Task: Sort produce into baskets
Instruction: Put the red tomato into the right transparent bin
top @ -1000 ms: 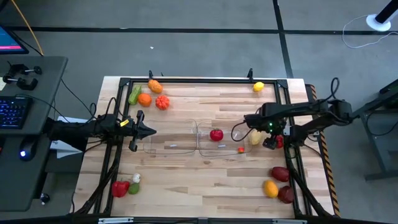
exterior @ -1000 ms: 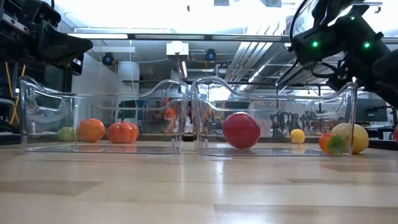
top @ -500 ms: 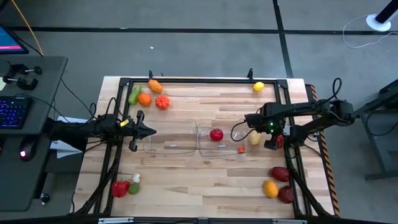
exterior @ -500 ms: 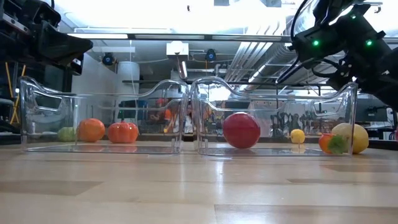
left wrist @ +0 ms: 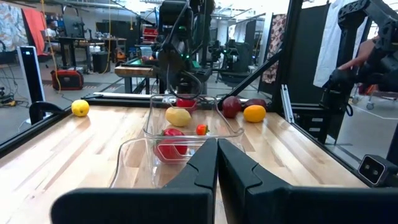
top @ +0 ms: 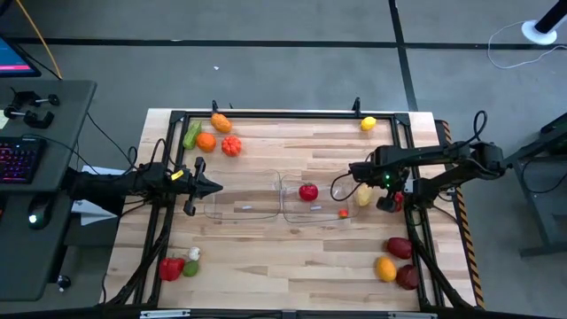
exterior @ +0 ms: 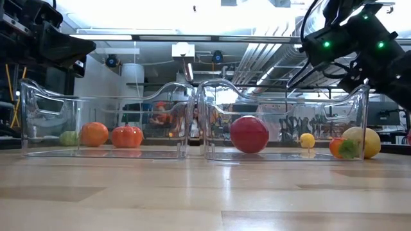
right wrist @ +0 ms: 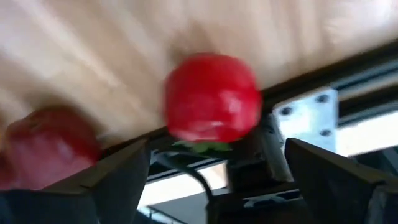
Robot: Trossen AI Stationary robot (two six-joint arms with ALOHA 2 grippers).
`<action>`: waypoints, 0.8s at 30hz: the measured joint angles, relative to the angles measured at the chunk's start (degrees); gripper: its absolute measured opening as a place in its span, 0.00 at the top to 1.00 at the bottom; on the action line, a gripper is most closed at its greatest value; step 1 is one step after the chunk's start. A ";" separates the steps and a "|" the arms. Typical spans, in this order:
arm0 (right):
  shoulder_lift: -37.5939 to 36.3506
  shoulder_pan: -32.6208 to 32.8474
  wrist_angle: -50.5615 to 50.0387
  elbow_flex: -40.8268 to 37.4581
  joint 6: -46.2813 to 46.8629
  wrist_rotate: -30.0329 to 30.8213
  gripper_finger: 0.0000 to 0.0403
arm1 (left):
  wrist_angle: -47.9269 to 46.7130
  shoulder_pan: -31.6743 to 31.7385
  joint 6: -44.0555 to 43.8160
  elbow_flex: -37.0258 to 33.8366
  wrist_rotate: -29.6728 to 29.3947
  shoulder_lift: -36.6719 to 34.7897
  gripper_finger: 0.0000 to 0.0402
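Note:
Two clear baskets stand side by side mid-table, the left one (top: 241, 202) and the right one (top: 312, 202). A red apple (top: 307, 191) lies in the right basket. A yellow piece (top: 363, 195) rests on the table at that basket's right end. My right gripper (right wrist: 217, 186) hangs open, slanting down over a round red piece with green leaves (right wrist: 212, 98) that lies by the black frame rail at the table's right edge (top: 396, 202). The piece is ahead of the fingers, apart from them. My left gripper (left wrist: 217, 163) is shut and level above the left basket's left end (top: 209, 186).
Orange, green and pumpkin pieces (top: 213, 137) lie far left, and a lemon (top: 368, 124) far right. A red pepper, a white and a green piece (top: 180, 264) lie near left. Maroon and orange pieces (top: 396, 261) lie near right. A small orange-red piece (top: 343, 213) sits at the right basket's near right corner.

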 joint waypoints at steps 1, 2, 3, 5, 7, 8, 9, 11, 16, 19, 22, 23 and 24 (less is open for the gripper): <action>0.18 0.03 0.00 0.07 -1.37 -1.05 0.10 | 0.00 0.00 0.00 -0.02 0.00 0.00 1.00; 0.45 0.07 -0.15 0.07 -2.74 -1.80 0.10 | 0.00 -0.02 -0.01 -0.01 0.02 0.00 1.00; 0.74 0.07 -0.24 0.02 -4.08 -2.28 0.10 | 0.00 0.00 0.00 -0.01 0.00 0.00 1.00; 1.88 0.05 -0.60 0.01 -5.83 -2.55 0.10 | 0.02 -0.01 -0.01 0.00 0.01 0.00 1.00; 3.54 0.04 -0.98 0.01 -5.91 -2.19 0.10 | 0.00 -0.02 0.00 -0.01 0.00 0.00 1.00; 4.18 0.04 -1.54 0.01 -5.42 -1.49 0.10 | 0.00 -0.01 -0.01 -0.01 0.01 0.00 1.00; 4.61 0.04 -2.08 0.01 -4.56 -1.02 0.10 | 0.00 -0.02 0.00 -0.01 0.01 0.00 1.00; 4.95 0.00 -3.04 0.44 -3.21 -0.97 0.10 | 0.00 0.00 0.00 0.00 0.00 0.00 1.00; 4.78 0.00 -3.81 6.93 1.95 -0.86 0.10 | 0.00 -0.02 0.00 -0.02 0.00 0.00 1.00; 4.76 0.48 -2.67 10.68 5.51 -1.76 0.10 | 0.00 0.00 0.00 -0.01 0.02 0.00 1.00; 4.76 1.67 -2.55 10.37 7.38 -3.17 0.10 | 0.02 -0.02 -0.02 -0.02 0.00 0.00 1.00; 4.74 2.23 -2.84 9.23 7.44 -3.17 0.10 | 0.00 0.00 0.00 -0.02 0.02 0.00 1.00; 4.74 2.84 -2.99 7.89 7.43 -3.17 0.10 | 0.00 -0.01 0.00 -0.01 0.01 0.00 1.00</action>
